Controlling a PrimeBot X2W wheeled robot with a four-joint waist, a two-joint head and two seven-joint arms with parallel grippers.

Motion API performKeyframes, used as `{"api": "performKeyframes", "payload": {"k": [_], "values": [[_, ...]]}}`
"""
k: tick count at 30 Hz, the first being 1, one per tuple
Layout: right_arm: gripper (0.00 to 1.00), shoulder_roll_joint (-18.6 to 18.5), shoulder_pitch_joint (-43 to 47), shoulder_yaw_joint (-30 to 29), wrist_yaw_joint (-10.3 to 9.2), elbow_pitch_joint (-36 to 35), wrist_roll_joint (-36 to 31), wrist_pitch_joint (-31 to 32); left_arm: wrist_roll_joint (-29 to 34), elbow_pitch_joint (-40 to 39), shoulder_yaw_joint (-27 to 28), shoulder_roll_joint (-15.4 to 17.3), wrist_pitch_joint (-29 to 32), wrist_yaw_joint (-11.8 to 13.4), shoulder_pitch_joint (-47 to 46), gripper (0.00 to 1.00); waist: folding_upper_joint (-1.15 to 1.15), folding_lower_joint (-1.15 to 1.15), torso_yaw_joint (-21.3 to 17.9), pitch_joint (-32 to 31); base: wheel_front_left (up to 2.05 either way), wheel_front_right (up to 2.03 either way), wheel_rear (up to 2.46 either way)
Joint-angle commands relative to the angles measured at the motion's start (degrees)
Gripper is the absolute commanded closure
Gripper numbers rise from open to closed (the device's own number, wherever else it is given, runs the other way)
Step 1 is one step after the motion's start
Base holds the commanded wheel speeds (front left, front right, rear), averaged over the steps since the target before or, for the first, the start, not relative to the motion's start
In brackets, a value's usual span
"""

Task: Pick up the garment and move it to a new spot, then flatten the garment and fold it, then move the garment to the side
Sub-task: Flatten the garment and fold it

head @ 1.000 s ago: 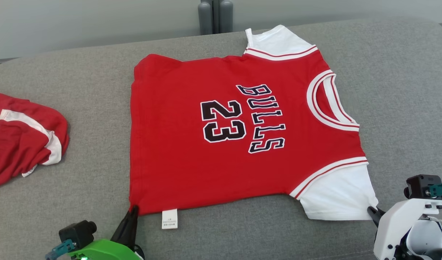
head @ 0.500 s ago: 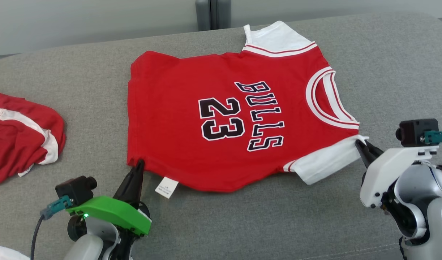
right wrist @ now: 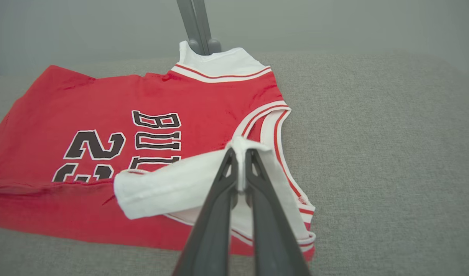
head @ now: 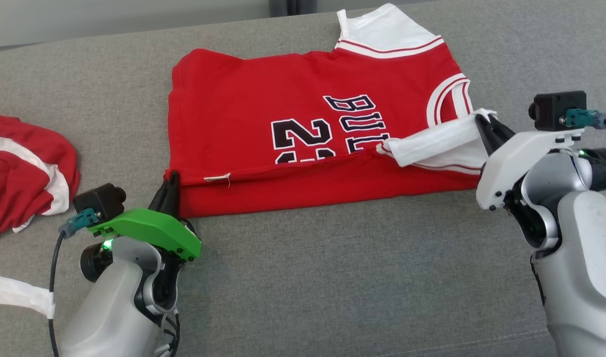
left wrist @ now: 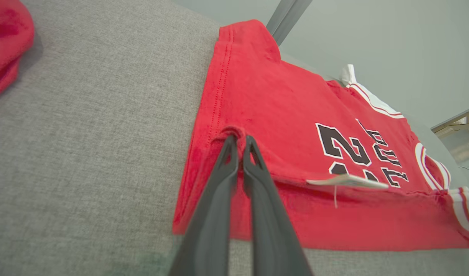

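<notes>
Red with white trim, the garment (head: 307, 124) (a jersey) lies on the grey cushion (head: 332, 277) in the far middle of the head view. Its neck points toward the robot's right and its hem toward the left. The near long edge is turned up over the front, so the fold line cuts across the black lettering (head: 332, 126) and hides the lower part of the digits and letters. A small white label (head: 217, 178) sticks out along that turned edge, near the hem end.

The left gripper (head: 173, 177) is pinched tight on the near hem corner. In the left wrist view its two dark fingers meet with a pucker of red cloth between their tips. The right gripper (head: 481, 119) is likewise clamped down — on the edge of the near white sleeve (head: 431, 144), which drapes from its tips across the jersey's chest, just beside the neck opening. The right wrist view shows a thin fold of white fabric caught between the fingers. The far white sleeve (head: 382, 29) lies flat toward the cushion's back edge, by a grey post (right wrist: 194, 23).

Well apart on the robot's left, a second red garment (head: 25, 168) with a white stripe sits crumpled on the cushion. A white strip (head: 15, 295) lies at the lower left, touching the left arm's cable (head: 51, 277).
</notes>
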Motion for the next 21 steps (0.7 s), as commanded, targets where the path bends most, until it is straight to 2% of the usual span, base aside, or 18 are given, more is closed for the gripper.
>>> {"api": "performKeyframes", "payload": {"k": [1, 6, 12, 13, 14, 15, 21], "values": [[1.0, -0.5, -1.7, 0.4, -0.08, 1.2, -0.4, -1.9, 0.5, 1.3, 0.1, -0.1, -0.7, -0.3, -1.8, 1.0, 0.0, 0.0, 0.3, 1.2, 0.0, 0.0, 0.0], [1.0, -0.7, -5.7, 1.6, -0.09, 5.4, -0.8, -7.6, 1.1, 5.4, 0.2, -1.1, -2.7, -1.2, -4.6, 1.0, 0.0, 0.0, 0.8, 2.4, 0.0, 0.0, 0.0], [1.0, -0.5, -7.8, 1.8, -0.08, 10.0, -1.6, -10.9, 1.1, 9.1, -0.3, -2.3, -4.0, -3.3, -7.1, 1.0, 0.0, 0.0, 1.6, 2.8, 0.0, 0.0, 0.0], [0.83, -0.5, -8.1, 2.1, -0.08, 10.4, -1.6, -11.6, 1.2, 9.6, -0.4, -2.5, -4.0, -3.5, -7.4, 1.0, 0.0, 0.0, 1.7, 2.8, 0.0, 0.0, 0.0], [0.0, -0.4, -8.5, 2.6, -0.08, 10.8, -1.4, -12.4, 1.2, 10.2, -0.5, -2.6, -4.2, -3.7, -7.7, 0.69, 0.0, 0.0, 1.8, 2.8, 0.0, 0.0, 0.0], [0.0, -0.4, -8.8, 2.7, -0.08, 11.2, -1.2, -13.3, 1.3, 10.7, -0.5, -2.7, -4.5, -3.9, -7.9, 0.0, 0.0, 0.0, 1.8, 2.7, 0.0, 0.0, 0.0], [0.0, -1.0, -9.1, 4.7, -0.08, 12.5, 0.2, -18.3, 2.7, 12.9, -1.1, -2.5, -6.2, -3.8, -7.3, 0.0, 0.0, 0.0, 1.6, 1.8, 0.0, 0.0, 0.0]]}}
